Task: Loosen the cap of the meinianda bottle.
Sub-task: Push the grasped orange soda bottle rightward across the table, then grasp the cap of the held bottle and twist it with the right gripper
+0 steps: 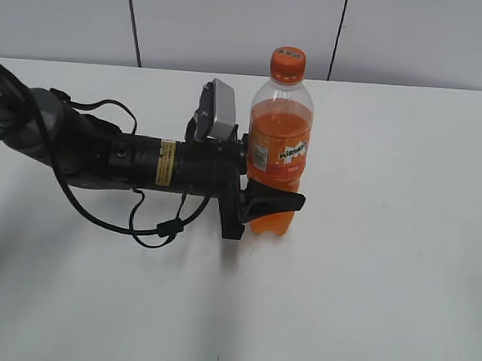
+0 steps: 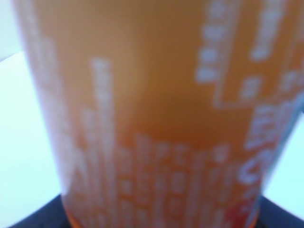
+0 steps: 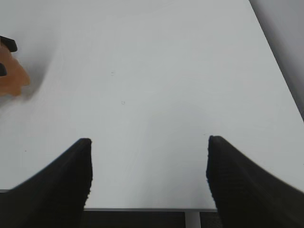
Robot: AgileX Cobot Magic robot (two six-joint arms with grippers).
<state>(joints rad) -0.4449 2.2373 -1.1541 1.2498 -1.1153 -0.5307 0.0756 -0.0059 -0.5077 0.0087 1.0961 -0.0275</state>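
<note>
There is one meinianda bottle (image 1: 279, 154) and one cap (image 1: 286, 65). The bottle is held up straight above the white table (image 1: 382, 279), near the middle and toward the far side. It is clear plastic, round, and full of orange drink. Its orange label has small white print. The round orange cap sits on top with dark print on it. The left gripper (image 1: 270, 203) is black and squeezes the bottle's lower part from the left. The right gripper (image 3: 148, 164) has two black fingers (image 3: 71, 178) spread wide apart, holding nothing, over the bare table.
</note>
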